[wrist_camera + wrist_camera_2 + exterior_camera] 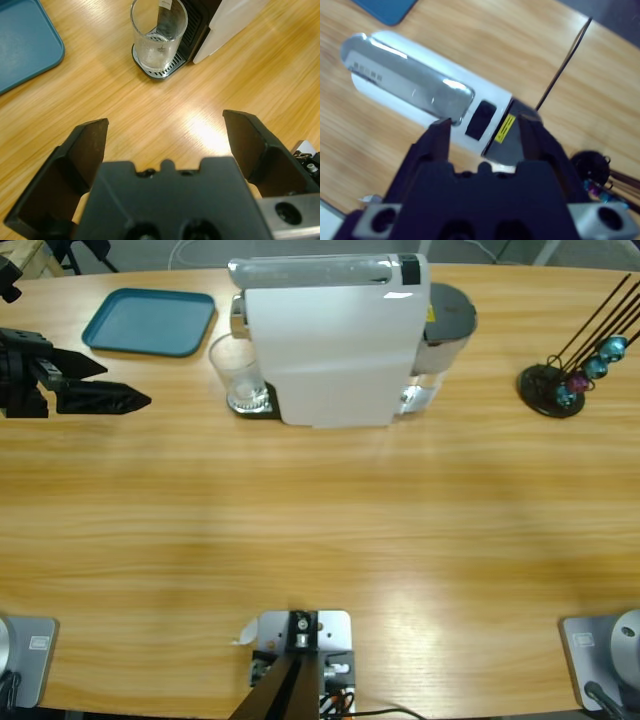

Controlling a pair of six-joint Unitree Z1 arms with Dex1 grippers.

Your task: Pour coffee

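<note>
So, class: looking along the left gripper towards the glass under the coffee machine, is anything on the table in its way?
Nothing visible is. The left gripper is open, its fingers spread over bare table, with the glass straight ahead on the drip tray of the coffee machine. The teal tray lies off to one side.

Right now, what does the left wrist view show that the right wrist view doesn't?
Only the left wrist view shows the clear glass standing on the drip tray, and the left end effector open above bare table. Only the right wrist view shows the machine's silver lever, yellow label and the capsule stand. Both show the white coffee machine and teal tray.
</note>
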